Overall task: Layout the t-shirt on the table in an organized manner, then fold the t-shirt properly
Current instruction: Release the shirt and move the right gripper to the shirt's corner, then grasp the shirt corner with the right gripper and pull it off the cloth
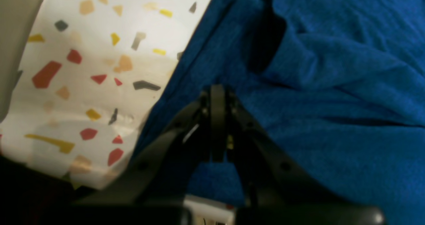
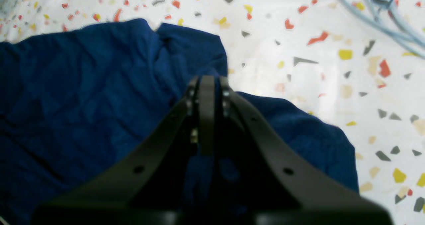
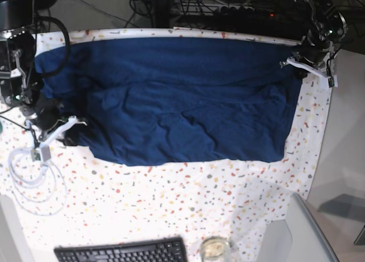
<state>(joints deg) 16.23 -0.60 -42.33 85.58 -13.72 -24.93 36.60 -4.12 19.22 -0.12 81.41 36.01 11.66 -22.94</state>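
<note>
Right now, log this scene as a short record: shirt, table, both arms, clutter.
shirt: t-shirt spread wide and wrinkled across the far half of the table
left gripper: jaws shut on the shirt's edge
right gripper: jaws shut on the shirt's opposite edge
clutter: keyboard and glass jar at the near edge, pale cable coiled beside the right arm

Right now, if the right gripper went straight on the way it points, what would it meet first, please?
The right gripper is already shut on the t-shirt, so it would meet more blue fabric first, then probably the bare table just beyond the cloth's edge.
</note>
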